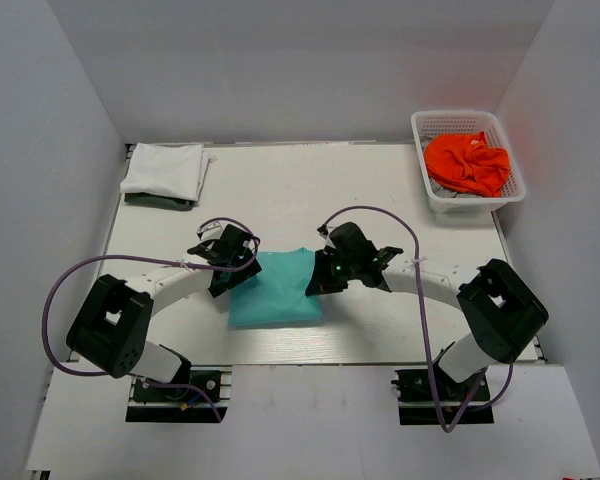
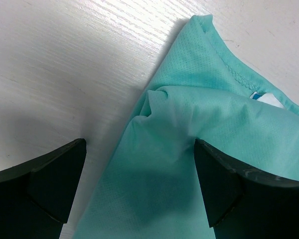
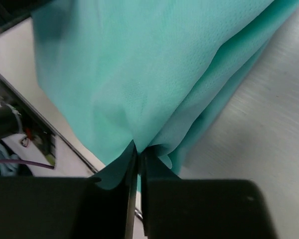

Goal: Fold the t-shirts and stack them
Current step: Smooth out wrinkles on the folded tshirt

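Now: R pincer (image 3: 138,160) pinching teal t-shirt (image 3: 139,74) edge; L pincer (image 2: 139,181) spread wide, straddling its collar-side edge.

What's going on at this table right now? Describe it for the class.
Two robot arms are working on a folded teal t-shirt in the middle of the table. The right gripper is pinched shut on its edge; the left gripper stands open over the collar end. A folded white shirt lies on a dark shirt far left; an orange shirt sits in the basket far right.
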### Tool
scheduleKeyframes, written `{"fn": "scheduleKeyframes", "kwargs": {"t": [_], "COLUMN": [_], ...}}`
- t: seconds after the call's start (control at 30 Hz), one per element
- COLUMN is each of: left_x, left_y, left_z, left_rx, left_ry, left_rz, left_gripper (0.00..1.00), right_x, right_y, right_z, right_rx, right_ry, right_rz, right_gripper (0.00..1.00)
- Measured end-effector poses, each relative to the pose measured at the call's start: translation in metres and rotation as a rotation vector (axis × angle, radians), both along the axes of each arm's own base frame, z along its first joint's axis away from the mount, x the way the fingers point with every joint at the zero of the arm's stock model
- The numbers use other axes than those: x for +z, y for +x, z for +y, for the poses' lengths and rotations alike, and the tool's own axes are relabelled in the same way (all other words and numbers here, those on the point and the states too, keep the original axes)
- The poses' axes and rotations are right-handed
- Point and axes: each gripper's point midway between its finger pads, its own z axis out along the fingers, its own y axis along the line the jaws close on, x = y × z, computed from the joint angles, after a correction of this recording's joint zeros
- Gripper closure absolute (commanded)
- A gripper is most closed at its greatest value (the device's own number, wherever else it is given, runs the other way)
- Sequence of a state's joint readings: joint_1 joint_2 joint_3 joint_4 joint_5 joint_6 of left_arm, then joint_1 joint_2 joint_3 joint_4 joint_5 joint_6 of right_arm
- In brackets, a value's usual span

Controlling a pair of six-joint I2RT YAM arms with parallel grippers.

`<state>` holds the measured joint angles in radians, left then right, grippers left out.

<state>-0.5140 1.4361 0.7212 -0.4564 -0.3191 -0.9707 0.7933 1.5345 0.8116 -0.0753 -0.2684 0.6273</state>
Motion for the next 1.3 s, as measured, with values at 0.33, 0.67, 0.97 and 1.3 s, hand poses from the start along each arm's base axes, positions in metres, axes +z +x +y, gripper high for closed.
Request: {"fn": "scheduleKeyframes", "kwargs": {"t": [0.33, 0.67, 0.97, 1.3], "left_x": [0.0, 0.0, -0.001, 0.0], "left_y": [-0.012, -0.023, -0.024, -0.024], "left_z": [0.005, 0.016, 0.023, 0.023], "left_rx": [0.011, 0.089, 0.165, 0.109], "left_ry": [-0.008, -0.013, -0.001, 0.015], "left_rz": [0.01, 0.022, 0.019, 0.019], "left_gripper": [0.0, 0.0, 0.0, 0.0], "right_x": [0.022, 0.003, -0.043, -0.019], "right_y": [0.002, 0.007, -0.004, 0.008], "right_z": [0.017, -0.005, -0.016, -0.013], "right_rx": [0.007, -0.042, -0.031, -0.004], "right_ry": [0.196, 0.263, 0.275, 0.302], "right_rz": [0.019, 0.06, 0.169, 0.092], "right_gripper": [1.0, 1.0, 1.0, 0.3]}}
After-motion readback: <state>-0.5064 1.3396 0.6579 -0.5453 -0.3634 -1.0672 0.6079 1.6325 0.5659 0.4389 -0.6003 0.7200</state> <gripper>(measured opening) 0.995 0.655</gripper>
